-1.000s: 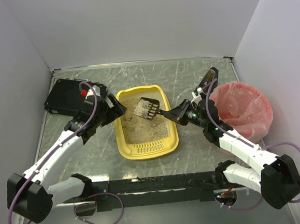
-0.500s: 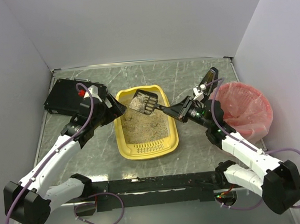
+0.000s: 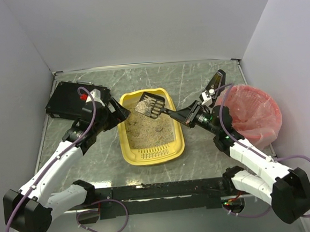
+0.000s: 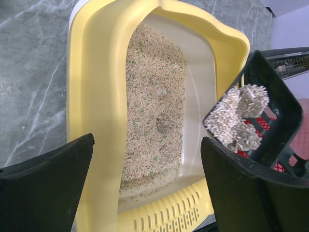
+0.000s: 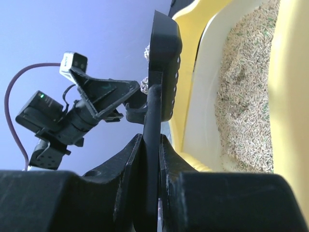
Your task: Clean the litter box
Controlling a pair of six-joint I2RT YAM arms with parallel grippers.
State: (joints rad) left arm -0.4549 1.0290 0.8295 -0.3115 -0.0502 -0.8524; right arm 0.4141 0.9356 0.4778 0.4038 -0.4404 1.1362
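The yellow litter box [image 3: 126,145] with beige litter lies mid-table; it also shows in the left wrist view [image 4: 96,96] and the right wrist view [image 5: 285,96]. My right gripper [image 3: 186,115] is shut on the handle of a black slotted scoop [image 3: 150,106], pinched between its fingers [image 5: 130,159]. The scoop [image 4: 275,116] hangs above the box's far end and carries grey clumps [image 4: 236,116]. My left gripper [image 3: 118,112] is open at the box's far left corner. Its jaws [image 4: 147,188] stand wide apart, with nothing between them.
A pink-red bag-lined round bin [image 3: 251,114] stands right of my right arm. A flat black box [image 3: 70,101] lies at the far left, behind my left arm. White walls enclose the table on three sides.
My right gripper has lifted the scoop out of the litter and carried it toward the box's far end with clumps in it. My left arm has shifted slightly.
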